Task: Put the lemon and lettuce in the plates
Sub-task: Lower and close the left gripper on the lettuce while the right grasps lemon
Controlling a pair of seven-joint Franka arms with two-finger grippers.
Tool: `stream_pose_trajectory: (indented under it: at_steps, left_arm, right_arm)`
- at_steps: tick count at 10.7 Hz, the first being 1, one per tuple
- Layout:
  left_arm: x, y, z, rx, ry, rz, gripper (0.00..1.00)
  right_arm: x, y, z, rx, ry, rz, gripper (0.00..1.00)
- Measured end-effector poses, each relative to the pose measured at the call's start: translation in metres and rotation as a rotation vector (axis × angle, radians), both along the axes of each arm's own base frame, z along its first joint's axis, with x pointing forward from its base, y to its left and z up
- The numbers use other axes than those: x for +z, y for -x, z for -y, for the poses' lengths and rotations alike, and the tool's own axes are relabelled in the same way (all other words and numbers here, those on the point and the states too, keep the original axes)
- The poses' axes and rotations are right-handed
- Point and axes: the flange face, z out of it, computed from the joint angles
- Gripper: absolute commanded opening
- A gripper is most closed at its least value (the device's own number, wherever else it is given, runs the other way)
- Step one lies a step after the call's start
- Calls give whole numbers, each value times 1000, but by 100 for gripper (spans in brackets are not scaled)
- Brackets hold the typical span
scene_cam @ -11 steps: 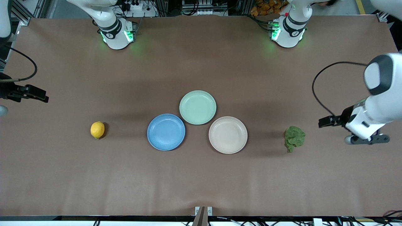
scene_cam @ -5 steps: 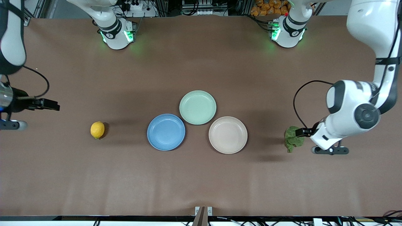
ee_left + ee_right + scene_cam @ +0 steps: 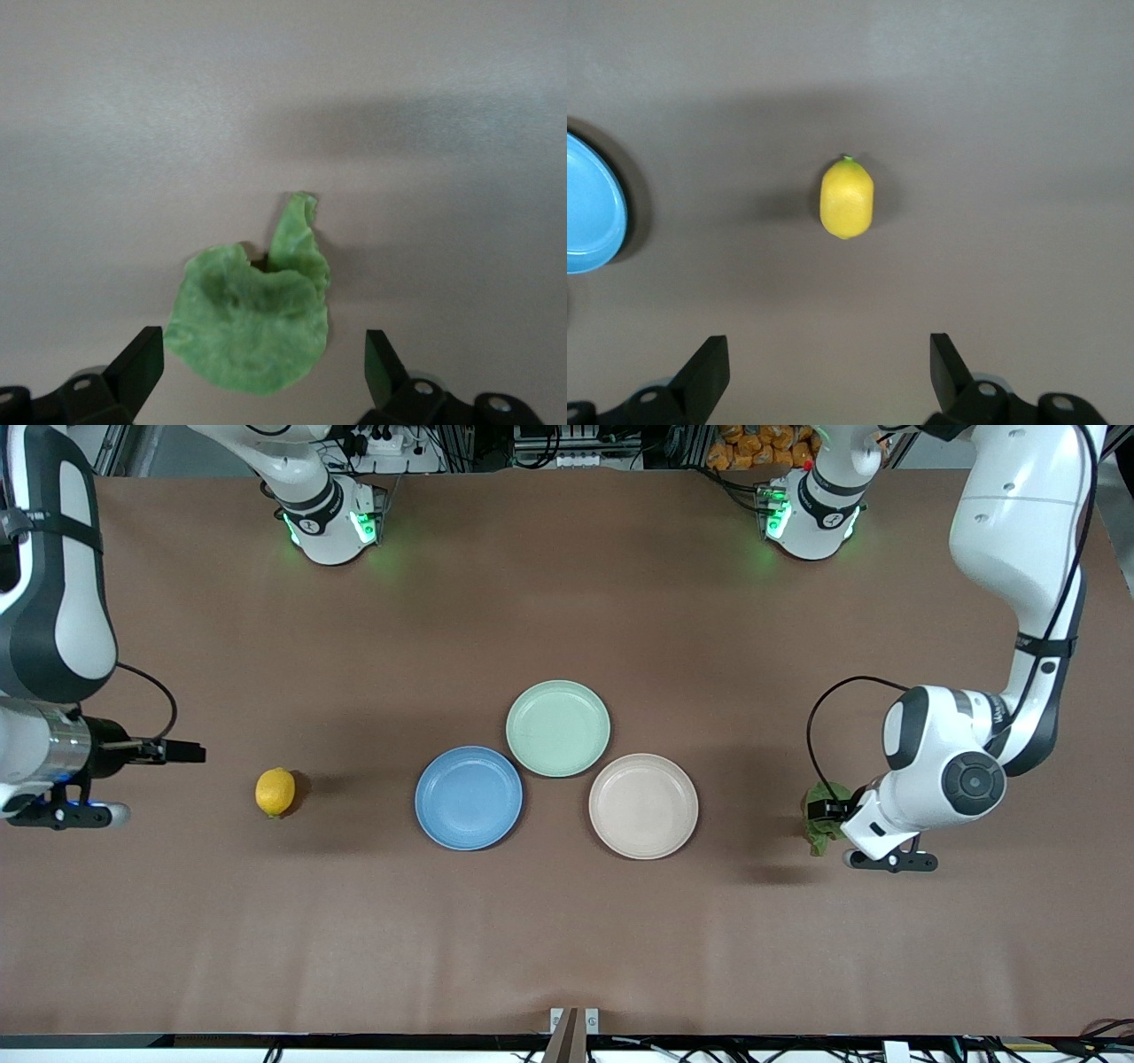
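The left gripper (image 3: 257, 367) hangs spread wide over the lettuce (image 3: 820, 825), which lies flat on the counter (image 3: 567, 939) toward the left arm's end, near the cream plate (image 3: 643, 806). The right gripper (image 3: 824, 367), also spread and empty, hangs over bare counter near the lemon (image 3: 275, 792), which sits toward the right arm's end, apart from the blue plate (image 3: 469, 797).
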Motion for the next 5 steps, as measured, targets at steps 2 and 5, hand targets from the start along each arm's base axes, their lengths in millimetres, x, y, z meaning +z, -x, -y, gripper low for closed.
stream_pose_trajectory:
  at_steps: [2, 5]
  left_arm:
    - [-21, -1, 2, -19, -8, 14, 100]
    - [-39, 1, 2, -29, -16, -1, 100]
  right_arm:
    - [-26, -2, 8, -23, -15, 5, 100]
    - [-67, -1, 11, -35, -10, 37, 100]
